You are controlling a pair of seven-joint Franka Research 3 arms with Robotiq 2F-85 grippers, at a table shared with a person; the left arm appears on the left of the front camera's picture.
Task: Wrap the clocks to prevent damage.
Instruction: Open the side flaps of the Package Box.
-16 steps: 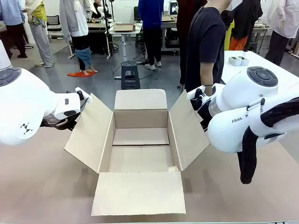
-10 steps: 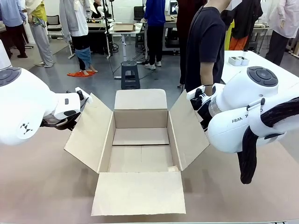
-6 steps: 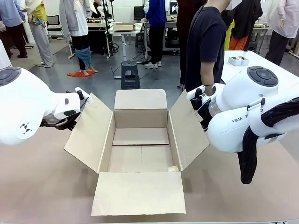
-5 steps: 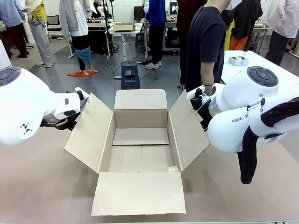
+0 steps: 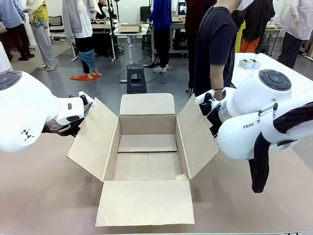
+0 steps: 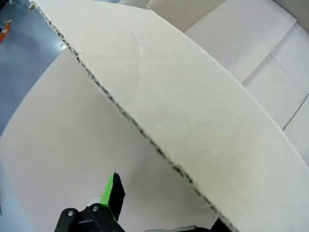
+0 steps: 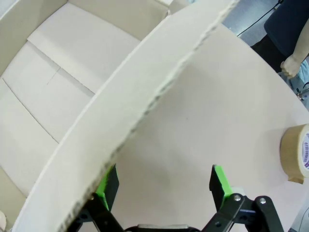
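The clocks are out of view. An open cardboard box (image 5: 146, 152) stands in the middle of the brown table, all its flaps spread outward. My left gripper (image 5: 77, 116) is at the outer side of the left flap (image 5: 93, 139). In the left wrist view my left gripper (image 6: 164, 195) is open, with one green-padded finger (image 6: 113, 193) showing and the flap's edge (image 6: 145, 140) crossing over the other. My right gripper (image 5: 208, 108) is at the right flap (image 5: 198, 134). In the right wrist view my right gripper (image 7: 164, 183) is open beside that flap's edge (image 7: 145, 106).
A roll of brown tape (image 7: 297, 152) lies on the table to the right of the box. A person in a dark T-shirt (image 5: 215, 44) stands at the far side. A white table (image 5: 274, 66) with small items is at the back right.
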